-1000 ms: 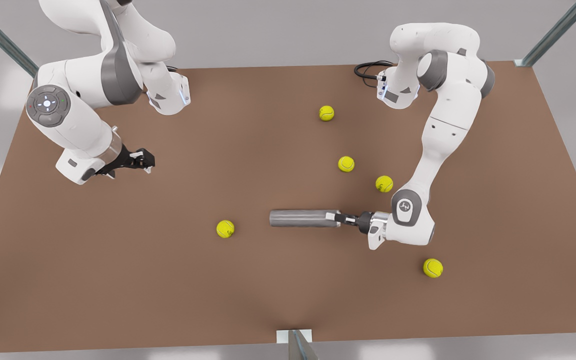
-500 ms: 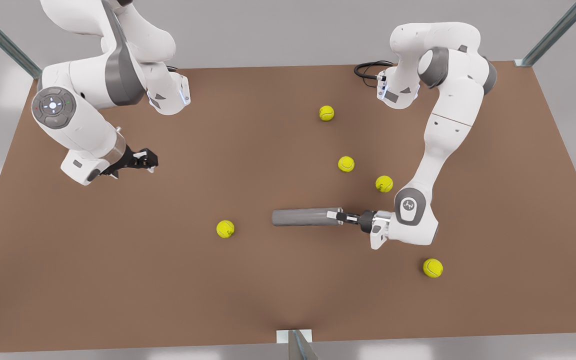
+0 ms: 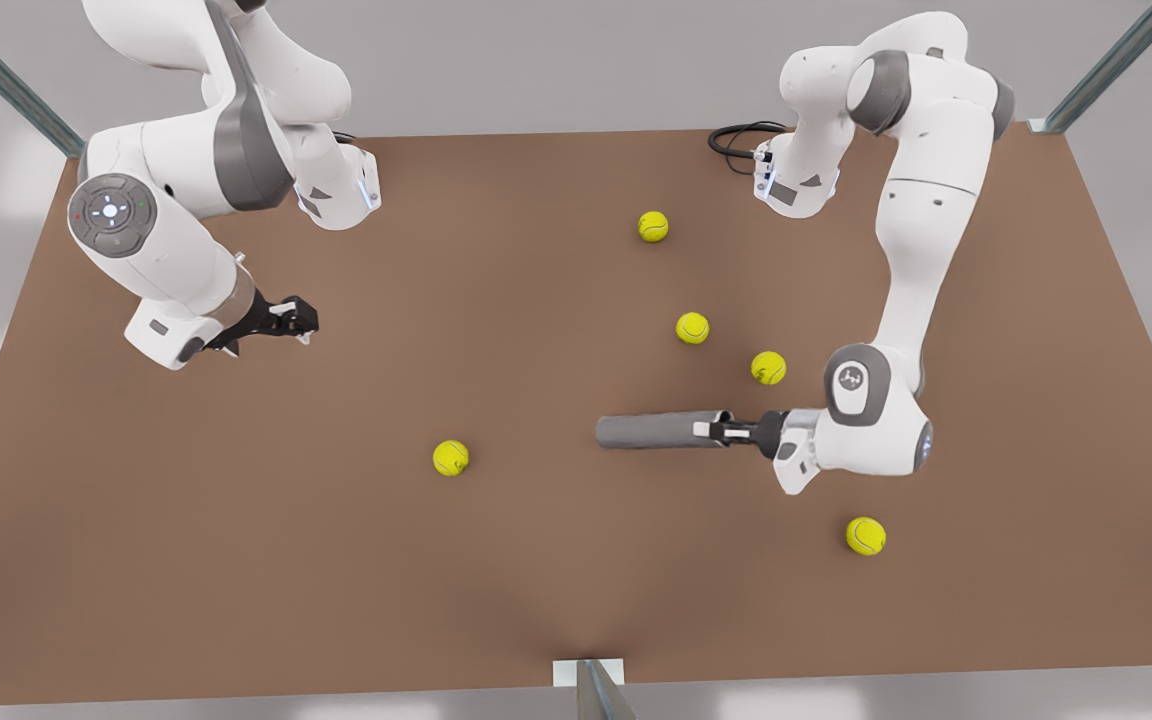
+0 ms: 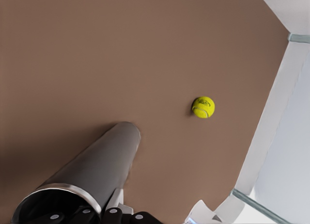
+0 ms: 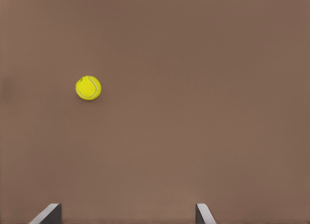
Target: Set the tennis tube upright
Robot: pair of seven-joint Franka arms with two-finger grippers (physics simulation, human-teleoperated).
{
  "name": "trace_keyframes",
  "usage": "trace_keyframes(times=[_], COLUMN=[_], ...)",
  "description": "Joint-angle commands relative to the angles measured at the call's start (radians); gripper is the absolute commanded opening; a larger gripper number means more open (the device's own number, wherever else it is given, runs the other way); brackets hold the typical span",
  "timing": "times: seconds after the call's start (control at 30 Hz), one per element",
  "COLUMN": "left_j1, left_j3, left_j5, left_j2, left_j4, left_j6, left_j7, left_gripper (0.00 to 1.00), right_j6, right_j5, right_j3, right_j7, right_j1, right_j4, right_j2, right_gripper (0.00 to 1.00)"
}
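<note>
Left gripper (image 3: pixel 713 430) is clamped on the rim of the tennis tube (image 3: pixel 654 430) at its hollow end, fingers (image 4: pixel 115 200) pinched over the wall. Compared with half a second ago, tube and gripper have been dragged toward the front view's right, so the tube is now tilted, its gripped end raised off the table (image 3: pixel 496 580), just below the two nearer tennis balls (image 3: pixel 692 328). The tube's inside is lost in shadow in the left wrist view, and the gripper itself is mostly cut off there. Right gripper (image 3: pixel 298 318) is parked over at the front view's left, well apart from everything, barely shifted; its fingers are seen spread apart in its own wrist view, though only the tips are caught.
</note>
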Motion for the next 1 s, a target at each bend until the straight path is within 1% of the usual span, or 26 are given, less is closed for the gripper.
trace_keyframes(times=[0.0,0.13,0.33,0.4,0.47,0.57,0.6,0.77,0.97], left_j1=[0.000,0.000,0.003,0.005,0.006,0.008,0.006,0.003,0.000], left_j3=[0.002,0.007,0.009,0.048,0.065,0.067,0.067,0.067,0.067], left_j5=[0.030,0.072,0.274,0.328,0.377,0.509,0.566,0.670,0.716], left_j2=[-0.005,-0.036,-0.117,-0.146,-0.168,-0.194,-0.198,-0.211,-0.197], left_j4=[0.000,0.000,0.000,0.000,0.000,0.000,0.000,-0.003,-0.005], left_j6=[0.000,0.000,0.023,0.021,0.021,0.021,0.020,-0.019,-0.023], left_j7=[-0.005,-0.055,-0.172,-0.184,-0.192,-0.271,-0.316,-0.472,-0.537], left_gripper=[0.21,0.21,0.21,0.21,0.21,0.21,0.21,0.21,0.21], right_j6=[0.000,0.000,0.000,0.000,0.000,0.000,0.000,0.000,0.000], right_j5=[0.001,-0.001,-0.001,-0.002,-0.002,-0.002,-0.002,-0.002,-0.002], right_j3=[0.000,0.001,0.000,0.000,0.000,0.000,0.000,0.000,0.000], right_j7=[0.000,-0.002,-0.002,-0.002,-0.002,-0.002,-0.002,-0.002,-0.002], right_j1=[0.000,-0.001,-0.003,-0.004,-0.004,-0.003,-0.006,-0.006,-0.006], right_j4=[0.000,0.000,0.002,0.002,0.002,0.002,0.002,0.002,0.002], right_j2=[0.000,0.000,0.000,0.000,0.000,0.000,0.000,0.000,0.000], right_gripper=[1.00,1.00,1.00,1.00,1.00,1.00,1.00,1.00,1.00])
